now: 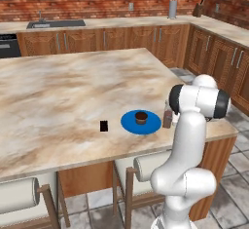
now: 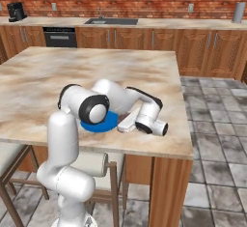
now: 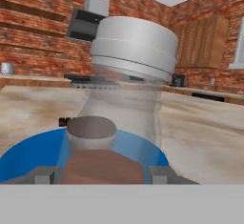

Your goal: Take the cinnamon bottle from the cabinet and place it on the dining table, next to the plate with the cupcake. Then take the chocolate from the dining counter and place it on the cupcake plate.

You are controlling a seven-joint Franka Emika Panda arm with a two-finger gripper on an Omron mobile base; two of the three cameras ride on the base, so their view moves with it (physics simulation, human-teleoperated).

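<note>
The gripper [image 3: 102, 173] holds the cinnamon bottle [image 1: 168, 117] just right of the blue plate [image 1: 129, 123]. Letting go crookedly could tip it onto the cupcake [image 1: 141, 117].

The bench [image 1: 68, 91] has a beige marble pattern with brown veins. The plate [image 1: 130, 124] is bright blue, and the cupcake [image 1: 141, 117] on it is dark brown. The cinnamon bottle [image 1: 167, 118] at 3 o'clock of the plate is brown with a grey cap. The chocolate [image 1: 103, 125] is black.
</note>
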